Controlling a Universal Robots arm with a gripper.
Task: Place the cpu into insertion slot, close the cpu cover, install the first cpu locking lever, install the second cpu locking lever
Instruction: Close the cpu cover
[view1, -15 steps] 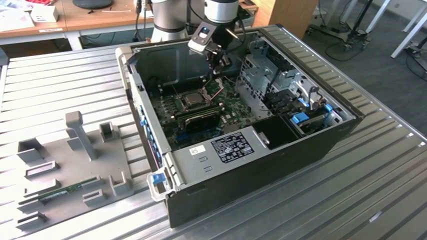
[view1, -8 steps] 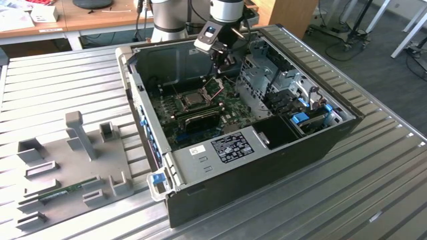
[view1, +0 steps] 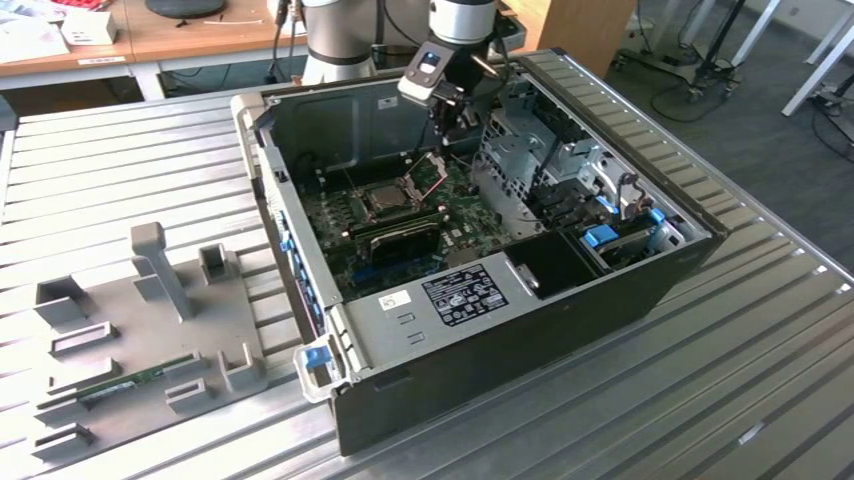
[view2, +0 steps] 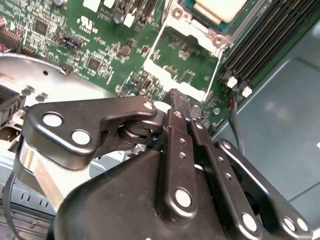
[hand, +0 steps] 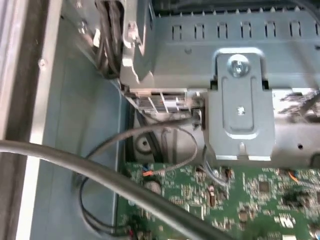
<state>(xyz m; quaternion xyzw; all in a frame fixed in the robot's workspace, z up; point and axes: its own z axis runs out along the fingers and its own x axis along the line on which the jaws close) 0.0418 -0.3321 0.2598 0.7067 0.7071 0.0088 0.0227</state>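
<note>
Grey plastic makes up the slotted fixture (view1: 147, 330) at the exterior view's left, lying on the ribbed metal table (view1: 747, 350) with a green memory stick (view1: 131, 381) in one of its grooves. Next comes the open computer case (view1: 454, 295), its green circuit board facing up. On that board the insertion slot (view1: 384, 203) sits near the middle, and the cpu (view2: 220, 7) lies seated in it, pale face up in the second wrist view. The cpu cover (view2: 170, 77) is swung open just beside the slot, with board showing through its square window. The gripper (view1: 450, 125) reaches down into the case just beyond the slot. In the second wrist view its black fingers (view2: 172, 102) are drawn together, and the tip of the gripper (view2: 175, 95) sits at the cover's free edge. I cannot tell whether it pinches anything. Long black memory slots (view2: 265, 35) run along the slot's other side. Toward the exterior view's right stands the perforated drive cage (view1: 514, 165).
</note>
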